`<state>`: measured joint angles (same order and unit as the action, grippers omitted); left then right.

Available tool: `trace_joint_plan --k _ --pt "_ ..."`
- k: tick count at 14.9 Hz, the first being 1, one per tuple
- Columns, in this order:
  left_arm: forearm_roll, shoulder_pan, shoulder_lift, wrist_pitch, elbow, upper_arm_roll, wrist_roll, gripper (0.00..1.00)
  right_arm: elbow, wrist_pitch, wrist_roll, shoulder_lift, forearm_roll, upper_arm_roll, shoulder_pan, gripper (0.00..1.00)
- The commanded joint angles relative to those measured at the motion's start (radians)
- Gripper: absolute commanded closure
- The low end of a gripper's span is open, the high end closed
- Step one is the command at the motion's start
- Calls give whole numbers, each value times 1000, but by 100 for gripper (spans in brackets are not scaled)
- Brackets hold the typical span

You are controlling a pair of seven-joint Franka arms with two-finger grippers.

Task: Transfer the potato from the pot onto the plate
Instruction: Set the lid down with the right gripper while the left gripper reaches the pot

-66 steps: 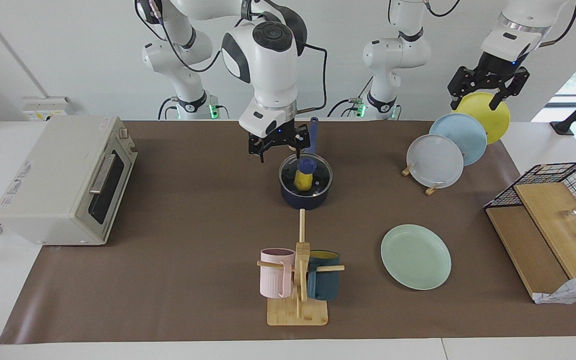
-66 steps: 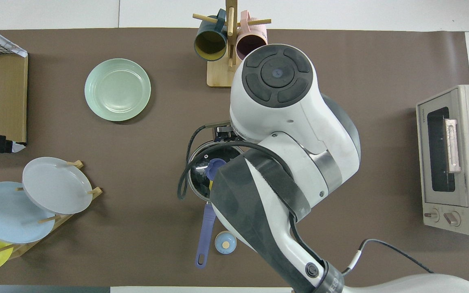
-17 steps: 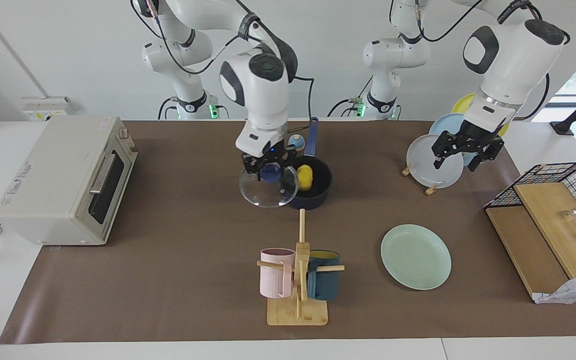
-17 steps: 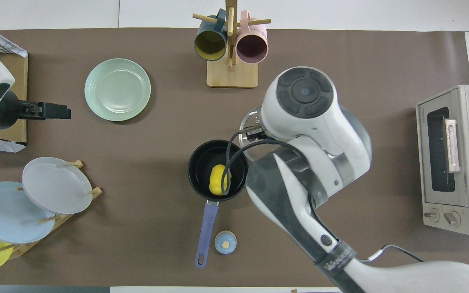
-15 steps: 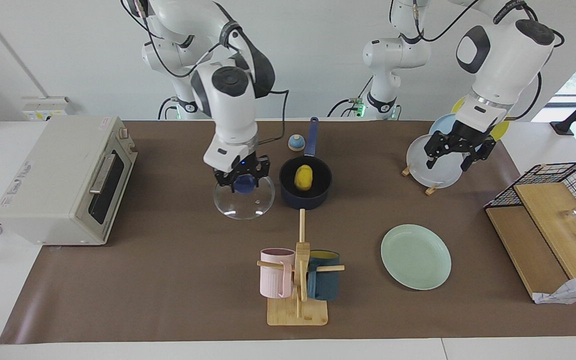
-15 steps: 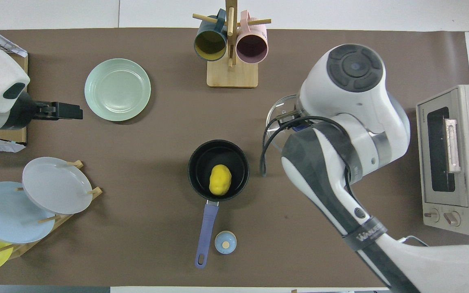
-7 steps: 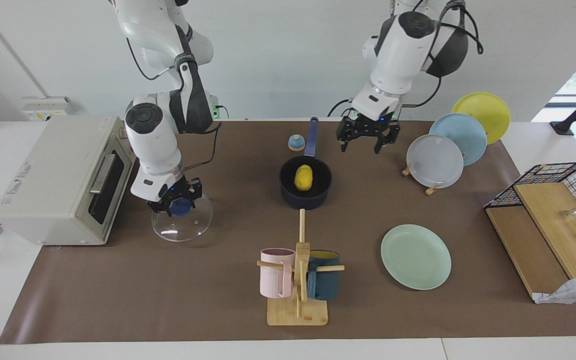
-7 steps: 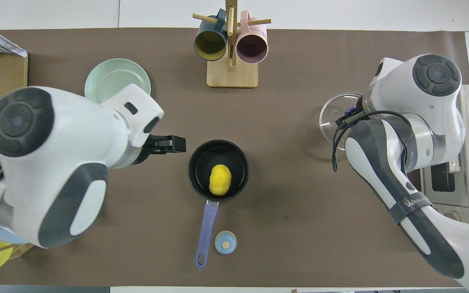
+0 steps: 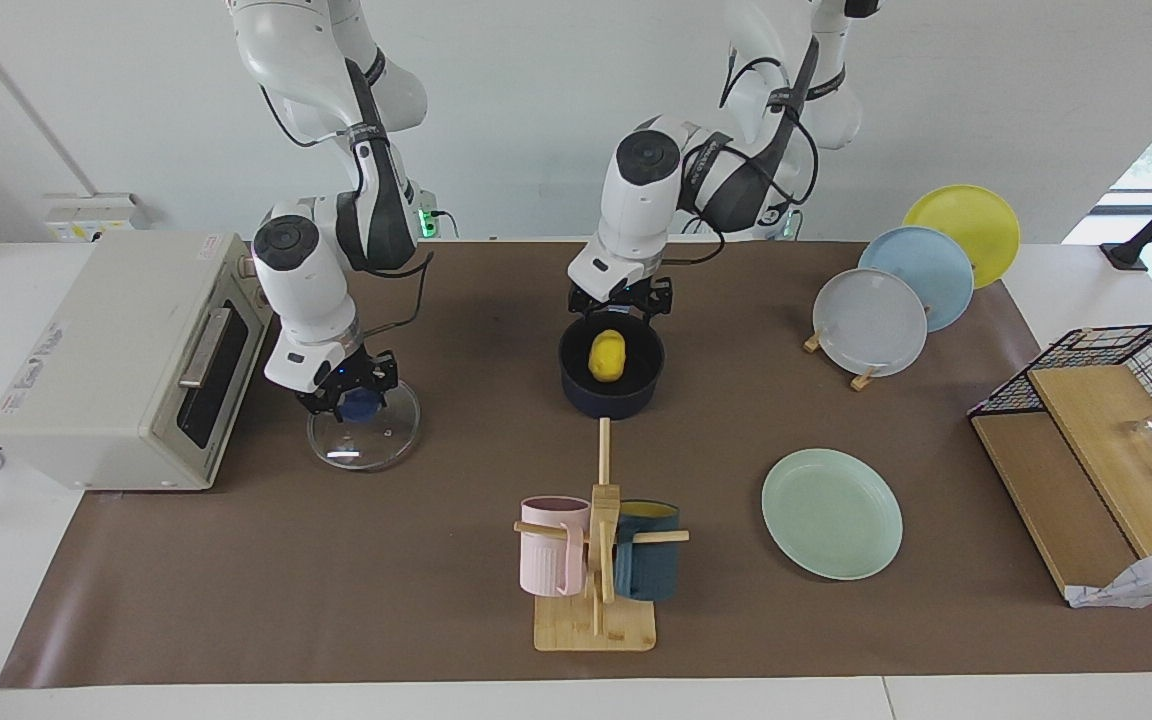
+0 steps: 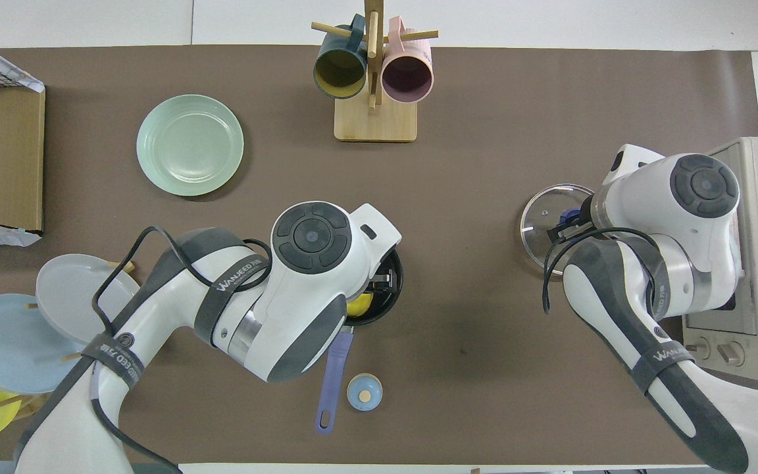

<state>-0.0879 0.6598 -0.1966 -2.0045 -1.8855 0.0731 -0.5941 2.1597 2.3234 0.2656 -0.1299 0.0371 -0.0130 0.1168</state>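
Potato [image 9: 608,355] is sitting inside the dark navy pot [image 9: 612,392] near the middle of the brown-covered counter [image 9: 436,560], the pot's long blue handle [image 10: 331,380] pointing toward the robots. Left hand [image 9: 620,303] is hovering just over the pot's rim on the robots' side, its jaws spread wide and gripping nothing. Right hand [image 9: 348,392] is reaching down toward the right arm's end of the counter, its fingers closed on the blue knob [image 9: 361,404] of a glass lid [image 9: 364,435], which is lying on the counter just in front of the toaster oven [image 9: 126,360]. Pale mint-green plate [image 9: 831,513] is lying bare, farther from the robots than the pot and toward the left arm's end. Wooden mug stand [image 9: 596,560] is carrying a pink mug [image 9: 551,545] and a dark blue mug [image 9: 648,565]. Small blue knob-shaped piece [image 10: 364,392] is resting beside the pot handle.
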Motion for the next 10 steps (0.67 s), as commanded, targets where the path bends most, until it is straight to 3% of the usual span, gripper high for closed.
trace_joint_plan --k 1,4,8,10 --pt "19 -2 -24 -52 9 -16 -13 0 31 14 20 39 -28 -10 3 0" --pt "19 4 -81 -115 8 -18 -21 0 -20 -34 18 38 -66 -10 4 0" --pt "22 3 -86 -117 2 -18 -16 0 -370 -448 -55 33 -72 -10 6 0" --pt "22 7 -92 -117 -3 -18 -16 0 -460 -573 -101 44 -71 -15 4 0"
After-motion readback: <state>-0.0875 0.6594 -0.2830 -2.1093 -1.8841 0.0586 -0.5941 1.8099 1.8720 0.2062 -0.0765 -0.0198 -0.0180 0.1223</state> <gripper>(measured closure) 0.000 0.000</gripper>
